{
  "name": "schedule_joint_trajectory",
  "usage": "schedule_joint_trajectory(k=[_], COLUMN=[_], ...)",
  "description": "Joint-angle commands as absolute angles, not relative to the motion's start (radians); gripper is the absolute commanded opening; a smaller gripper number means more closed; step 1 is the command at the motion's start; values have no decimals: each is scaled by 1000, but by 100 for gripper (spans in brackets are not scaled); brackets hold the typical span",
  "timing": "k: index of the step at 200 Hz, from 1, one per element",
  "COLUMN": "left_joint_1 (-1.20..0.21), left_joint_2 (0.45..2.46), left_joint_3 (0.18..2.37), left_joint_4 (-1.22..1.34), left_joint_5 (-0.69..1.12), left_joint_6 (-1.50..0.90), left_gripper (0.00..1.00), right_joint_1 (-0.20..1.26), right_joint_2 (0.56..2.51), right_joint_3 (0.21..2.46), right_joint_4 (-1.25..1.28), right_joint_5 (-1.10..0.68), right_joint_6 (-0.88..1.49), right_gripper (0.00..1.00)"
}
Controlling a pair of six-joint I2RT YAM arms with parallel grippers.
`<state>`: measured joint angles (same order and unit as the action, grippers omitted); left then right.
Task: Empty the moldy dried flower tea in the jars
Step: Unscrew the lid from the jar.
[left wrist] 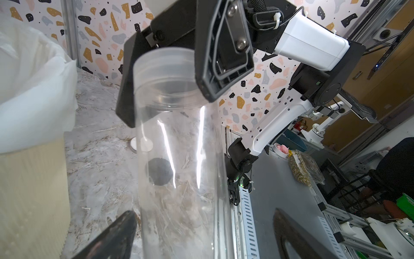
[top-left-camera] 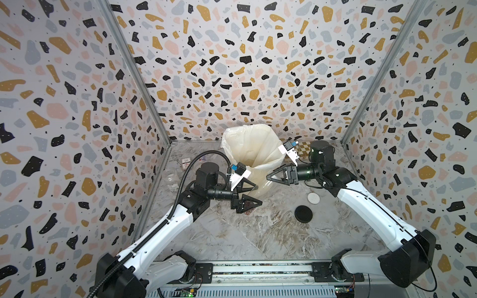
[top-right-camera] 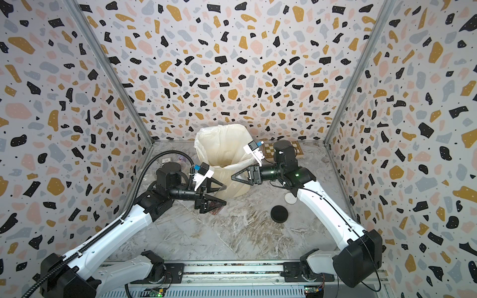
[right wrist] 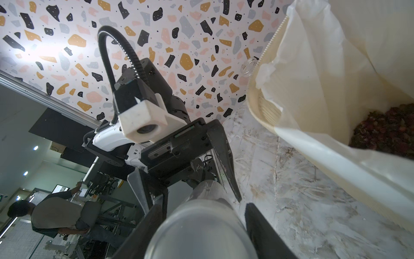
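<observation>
If looking for the dried flower tea (right wrist: 389,132): heaped reddish-brown and dusky inside the white bag (right wrist: 313,78) lining the cream ribbed bin (top-left-camera: 258,171), at the far middle of the worktop (top-left-camera: 258,237). Held on its side in the air just on the near side of that bin, a clear jar (left wrist: 179,157), lid off and looking empty, with the worktop showing straight through its wall.

Clamped on the jar's threaded mouth end by the right pincer (top-left-camera: 269,178), fingers (left wrist: 212,74) pressed to either side of the neck. Spread wide around the jar's other end, the left pincer (top-left-camera: 259,195): no grip, with a clear gap to one finger and the other just beside the wall.

Reaching in from the near left, left arm, elbow raised, wrist rolled so that one finger sits above the other in both top views. Reaching in from the near right, right arm, forearm about level, pincer pointing left, its tips near those of the left one.

Standing upright at the far left of the worktop, a second clear jar (top-left-camera: 170,176), open; contents too faint to tell. Lying flat to the right of the bin, a white lid (top-left-camera: 313,198) and, nearer, a black lid (top-left-camera: 303,213), just apart. Behind the right arm, against the far wall, a checkered board (top-left-camera: 303,149).
</observation>
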<state>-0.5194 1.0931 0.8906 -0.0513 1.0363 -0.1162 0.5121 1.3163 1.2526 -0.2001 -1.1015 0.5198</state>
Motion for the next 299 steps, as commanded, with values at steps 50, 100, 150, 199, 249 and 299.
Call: schedule_joint_trajectory(k=[50, 100, 150, 199, 249, 299], left_joint_1=[-525, -525, -525, -525, -525, -525], left_joint_2=[1106, 1139, 1155, 1165, 1160, 1129], left_joint_3=[923, 956, 985, 1011, 1012, 987], left_joint_4=[-60, -92, -149, -204, -249, -245], left_joint_5=[1015, 1019, 987, 962, 907, 789], left_joint_6=[-102, -111, -78, -47, -17, 13], left_gripper=[86, 77, 63, 51, 48, 46], right_joint_1=[551, 550, 550, 550, 524, 494], right_joint_2=[1335, 1361, 1373, 1400, 1406, 1444], right_joint_3=[1349, 1392, 1404, 1435, 1471, 1527], right_joint_4=[-151, -233, -277, -329, -385, -503], right_joint_5=[-1140, -1108, -1079, -1064, -1022, -934], right_joint_6=[515, 447, 400, 361, 348, 324], right_gripper=[55, 55, 56, 64, 78, 86])
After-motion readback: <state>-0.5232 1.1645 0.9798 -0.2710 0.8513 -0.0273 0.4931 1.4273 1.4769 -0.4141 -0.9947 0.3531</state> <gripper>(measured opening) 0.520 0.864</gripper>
